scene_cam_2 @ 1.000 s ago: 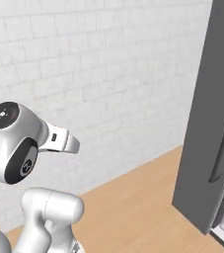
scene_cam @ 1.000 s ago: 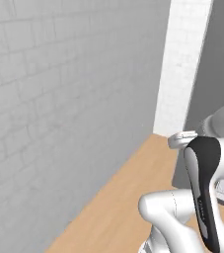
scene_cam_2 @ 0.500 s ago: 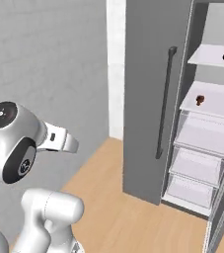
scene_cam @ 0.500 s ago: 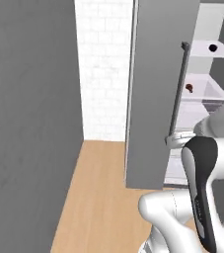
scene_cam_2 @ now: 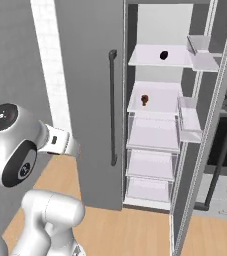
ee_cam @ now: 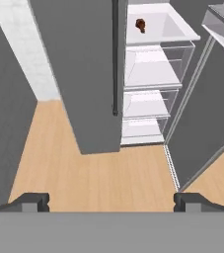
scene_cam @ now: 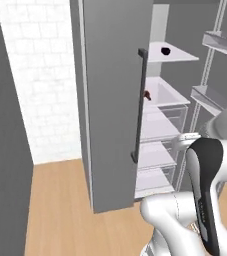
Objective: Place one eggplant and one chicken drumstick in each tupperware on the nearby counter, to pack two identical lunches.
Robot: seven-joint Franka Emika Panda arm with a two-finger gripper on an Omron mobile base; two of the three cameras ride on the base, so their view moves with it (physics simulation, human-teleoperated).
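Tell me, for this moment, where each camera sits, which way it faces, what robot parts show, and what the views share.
Left base view: behind the arm on its left, facing the open fridge; white and dark arm links rise at lower right.
Right base view: behind on the right, facing the fridge shelves; arm joints show at lower left.
Hand view: on the hand, looking down over the wooden floor toward the fridge; the end effector has its tips wide apart.
Shared: all three show the chicken drumstick on a middle shelf; both base views show a dark eggplant one shelf higher.
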